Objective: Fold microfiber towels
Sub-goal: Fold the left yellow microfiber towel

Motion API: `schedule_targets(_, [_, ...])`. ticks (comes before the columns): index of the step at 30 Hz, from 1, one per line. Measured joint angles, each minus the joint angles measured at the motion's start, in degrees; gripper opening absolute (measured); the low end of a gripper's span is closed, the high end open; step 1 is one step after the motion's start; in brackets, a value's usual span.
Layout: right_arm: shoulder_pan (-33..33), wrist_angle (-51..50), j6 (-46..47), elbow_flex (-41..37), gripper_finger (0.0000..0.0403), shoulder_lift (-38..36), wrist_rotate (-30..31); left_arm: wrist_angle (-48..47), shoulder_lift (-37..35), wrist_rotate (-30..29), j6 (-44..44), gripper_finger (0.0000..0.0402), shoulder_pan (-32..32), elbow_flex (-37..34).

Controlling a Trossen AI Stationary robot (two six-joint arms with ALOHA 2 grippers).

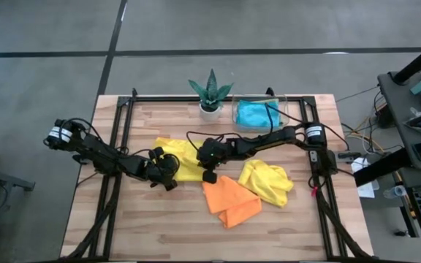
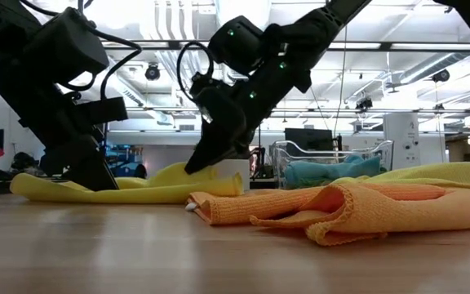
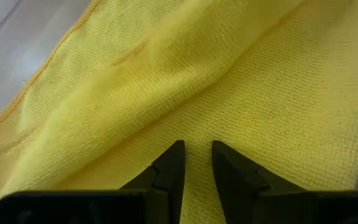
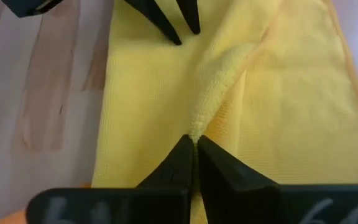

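Both pincers are working the yellow towel (image 1: 185, 162) lying mid-bench: the right pincer (image 4: 194, 144) is pinching a raised ridge, the left pincer (image 3: 197, 163) is pressing down slightly parted, so lifting may be slipping that thin pinch free.

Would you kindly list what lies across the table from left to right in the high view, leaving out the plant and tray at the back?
Left gripper → flat yellow towel → right gripper → orange towel → crumpled yellow towel.
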Motion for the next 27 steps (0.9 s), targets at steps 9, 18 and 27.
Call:
schedule_targets(9, [0.0,-6.69,-5.88,1.82,0.0009,-2.49,5.82,-0.02,-0.02,0.0,0.0,0.0067,0.0,-0.04])
schedule_targets(18, [-2.88,-11.09,-11.38,1.82,0.0009,-3.6,13.94,-0.02,-0.02,0.0,0.0,0.0067,0.02,-0.07])
schedule_targets(27, [-7.08,-10.96,-13.97,1.82,0.0009,-3.56,13.9,-0.02,-0.02,0.0,0.02,0.0067,0.02,-0.07])
